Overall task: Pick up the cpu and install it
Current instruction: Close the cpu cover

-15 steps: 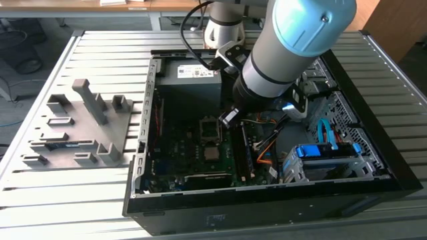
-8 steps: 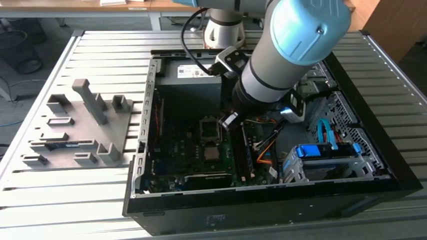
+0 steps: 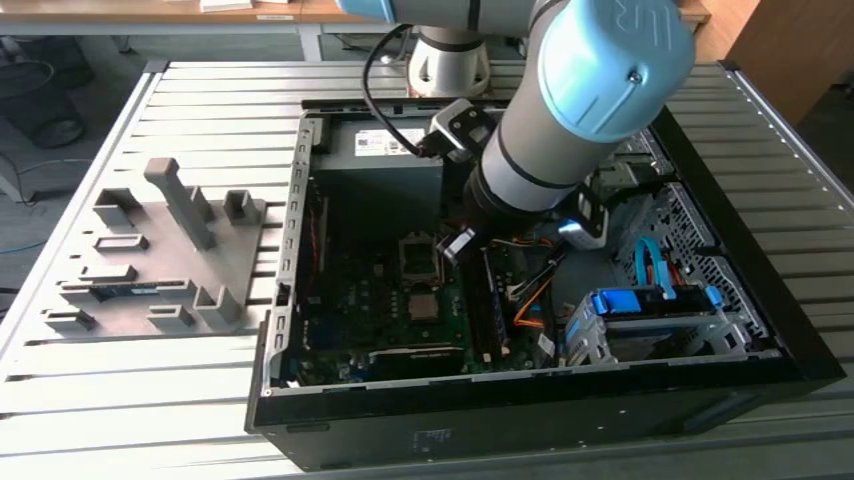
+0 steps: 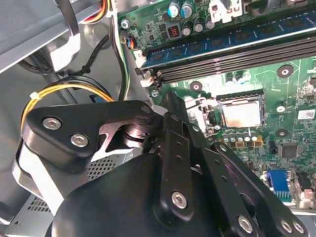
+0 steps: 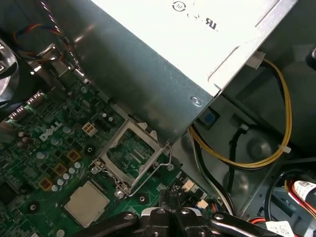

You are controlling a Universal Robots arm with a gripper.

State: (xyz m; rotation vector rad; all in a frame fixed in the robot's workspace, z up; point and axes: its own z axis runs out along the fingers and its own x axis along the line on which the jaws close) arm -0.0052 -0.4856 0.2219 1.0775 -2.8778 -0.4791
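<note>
- The cpu, a small flat square chip with a pale silver-grey metal top, lies level and top side up on the green motherboard.
- It sits loose and near the claw, clear of its grasp and touching no part of it.
- The socket's opened metal frame lies just beside the chip, nearer the claw than the chip is.

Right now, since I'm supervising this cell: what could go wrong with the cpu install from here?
1. The cpu lies in the socket, beside its opened metal frame; a slightly off grasp could slide it out of place.
2. The socket's frame stands open, so a tilted placement might damage it.
3. The yellow cables and power supply sit close to the hand; the arm could snag.
</note>
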